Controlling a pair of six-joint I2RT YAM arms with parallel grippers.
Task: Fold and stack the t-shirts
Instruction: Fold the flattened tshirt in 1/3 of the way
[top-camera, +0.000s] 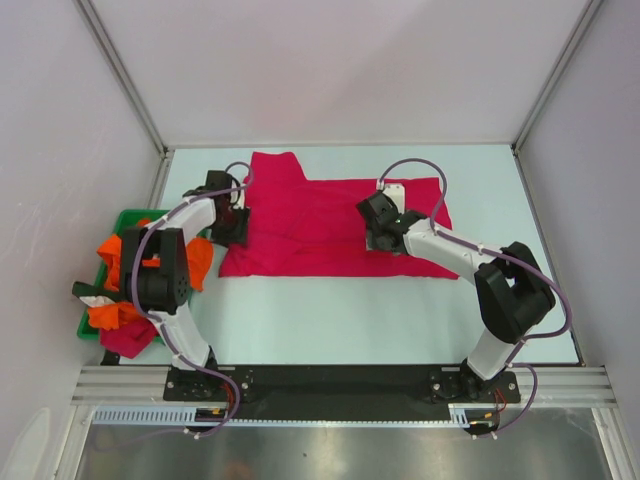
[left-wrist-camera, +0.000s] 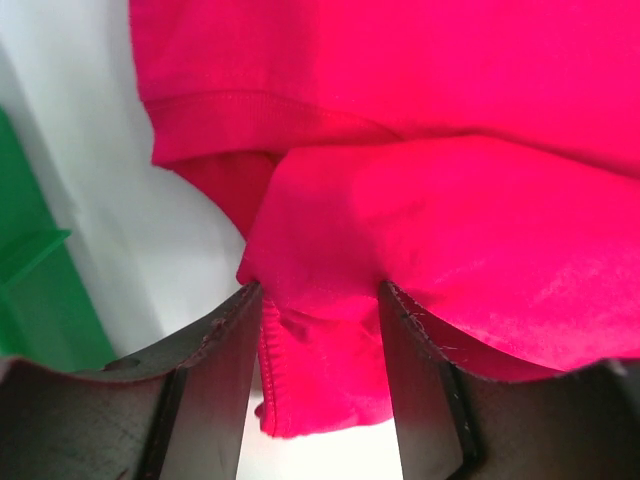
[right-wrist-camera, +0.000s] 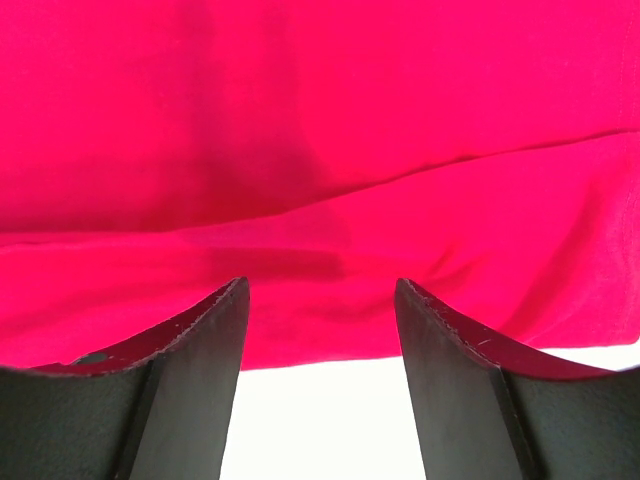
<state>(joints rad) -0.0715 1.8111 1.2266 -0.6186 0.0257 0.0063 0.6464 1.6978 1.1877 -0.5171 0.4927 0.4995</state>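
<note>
Crimson t-shirt (top-camera: 330, 225) spread flat, centre; left edge bunched; orange shirts (top-camera: 113, 254) heaped far left.

One crimson-pink cotton t-shirt (top-camera: 330, 230) lies spread on the single pale counter (top-camera: 330, 320), under both grippers. There are two of these, the left gripper (top-camera: 236, 228) and the right gripper (top-camera: 378, 240), each with two dark fingers (left-wrist-camera: 215, 390). One green plastic bin (top-camera: 135, 216) sits outboard of the left gripper. It holds one crumpled dark pink bundle (top-camera: 128, 340) and orange cloth (top-camera: 112, 250); whether that is one piece or two cannot be told.
</note>
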